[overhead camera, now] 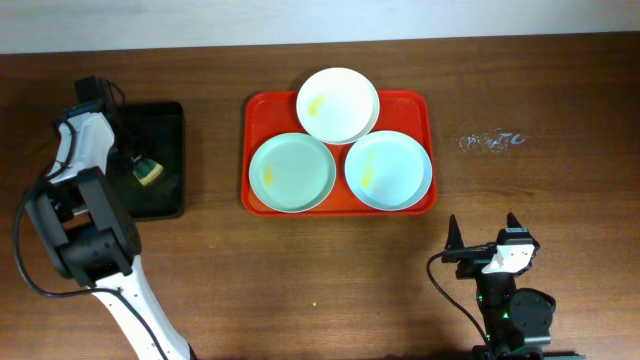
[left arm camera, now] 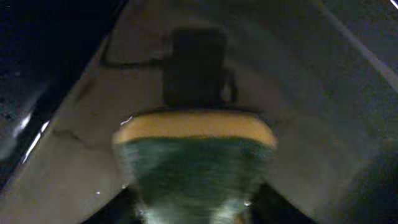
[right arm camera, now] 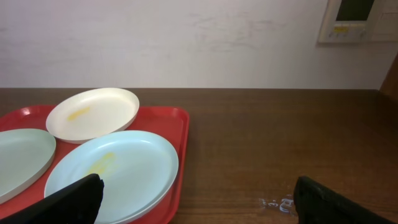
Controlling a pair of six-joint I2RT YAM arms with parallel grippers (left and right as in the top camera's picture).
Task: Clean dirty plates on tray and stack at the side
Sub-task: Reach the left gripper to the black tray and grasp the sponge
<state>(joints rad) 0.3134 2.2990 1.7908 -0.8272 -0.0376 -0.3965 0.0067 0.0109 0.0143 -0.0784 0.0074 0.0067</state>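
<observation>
The red tray (overhead camera: 432, 140) sits at the table's middle and holds three dirty plates. A cream-white plate (overhead camera: 338, 104) with a yellow smear lies at the back. A pale blue-green plate (overhead camera: 291, 172) lies front left and another (overhead camera: 388, 170), also smeared yellow, front right. In the right wrist view I see the tray (right arm camera: 180, 134), the cream plate (right arm camera: 93, 113) and the nearer blue plate (right arm camera: 118, 171). My left gripper (overhead camera: 138, 162) is down in the black tray, shut on a yellow and green sponge (left arm camera: 196, 155). My right gripper (overhead camera: 483, 240) is open and empty, in front of the red tray's right end.
The small black tray (overhead camera: 165, 205) lies at the left with the sponge (overhead camera: 149, 174) in it. A patch of clear droplets (overhead camera: 490, 141) marks the table right of the red tray; it also shows in the right wrist view (right arm camera: 277, 203). A pale wall stands behind the table.
</observation>
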